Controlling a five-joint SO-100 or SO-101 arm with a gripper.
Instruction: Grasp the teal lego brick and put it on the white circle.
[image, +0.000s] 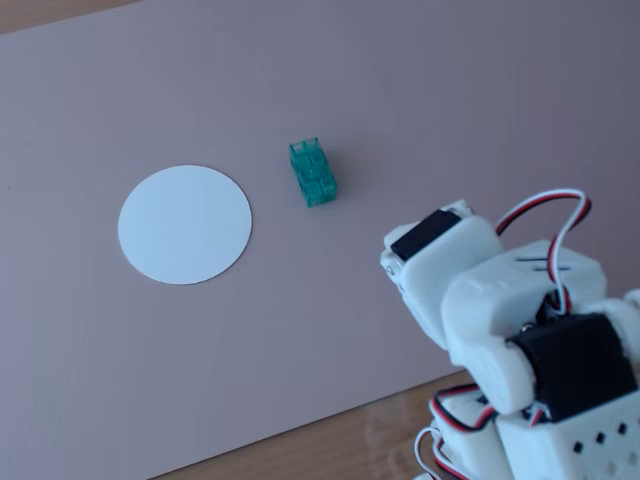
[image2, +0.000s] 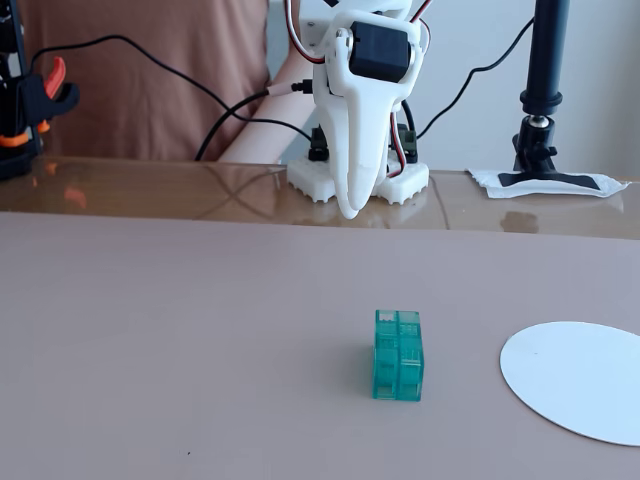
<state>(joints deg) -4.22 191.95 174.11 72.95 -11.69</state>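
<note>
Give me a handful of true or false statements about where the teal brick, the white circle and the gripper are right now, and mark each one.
1. The teal lego brick lies on the white circle. False: it sits on the pinkish mat beside the circle, with a gap between them.
2. The gripper holds the brick. False: it hangs near the arm's base, well away from the brick, holding nothing.
3. The white circle has nothing on it. True.
4. In the fixed view facing the arm, the circle is to the right of the brick. True.
5. Two teal bricks are on the mat. False: only one shows.
</note>
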